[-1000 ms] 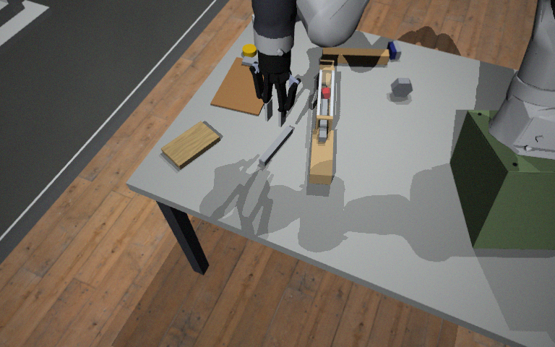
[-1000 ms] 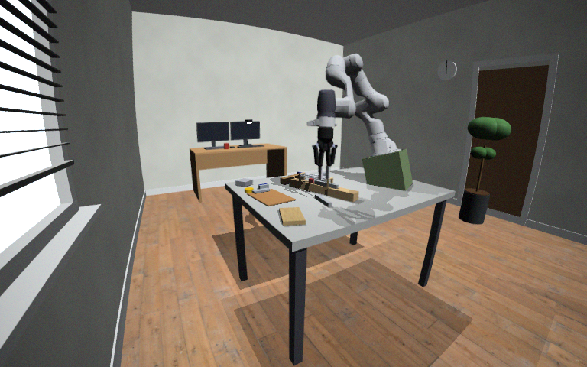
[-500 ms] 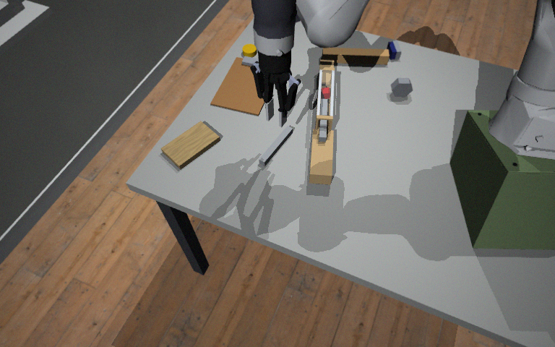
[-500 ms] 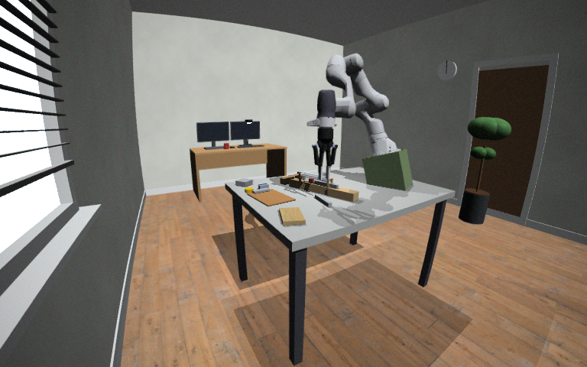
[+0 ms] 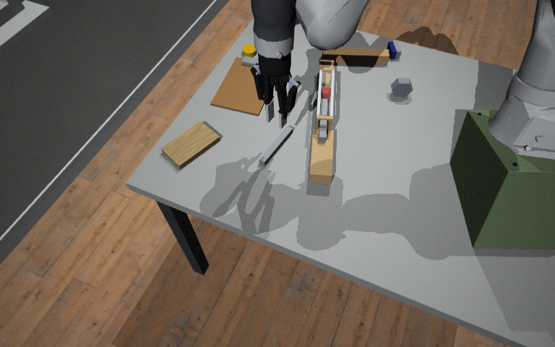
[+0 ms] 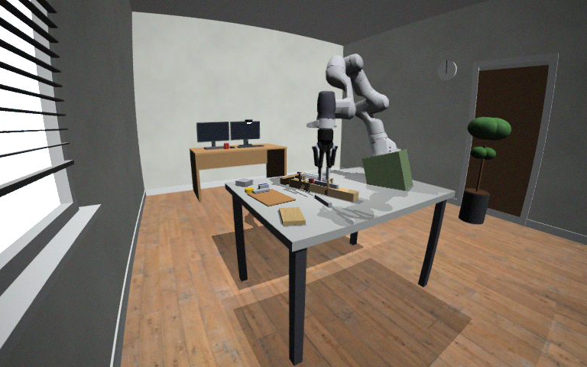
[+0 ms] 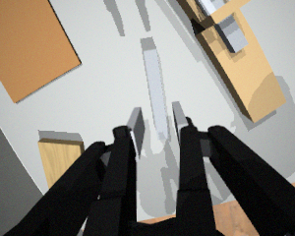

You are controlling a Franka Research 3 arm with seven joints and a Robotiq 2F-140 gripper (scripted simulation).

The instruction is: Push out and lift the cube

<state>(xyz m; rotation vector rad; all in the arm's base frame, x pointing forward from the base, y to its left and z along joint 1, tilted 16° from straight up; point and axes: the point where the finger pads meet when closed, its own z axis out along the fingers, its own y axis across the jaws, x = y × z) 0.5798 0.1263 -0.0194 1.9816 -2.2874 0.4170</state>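
Above the far end of the grey bar, the end effector hangs over the desk, fingers partly spread with nothing between them; the wrist view shows the bar lying in line with the gap. The red cube sits inside the clear-walled channel, just right of the bar. Risks, as judged: a descent slightly off-line would land one fingertip on the bar and skid it aside; a grasp near the bar's end would let it droop or twist when lifted; a tilted bar could jam at the channel mouth beside the wooden block.
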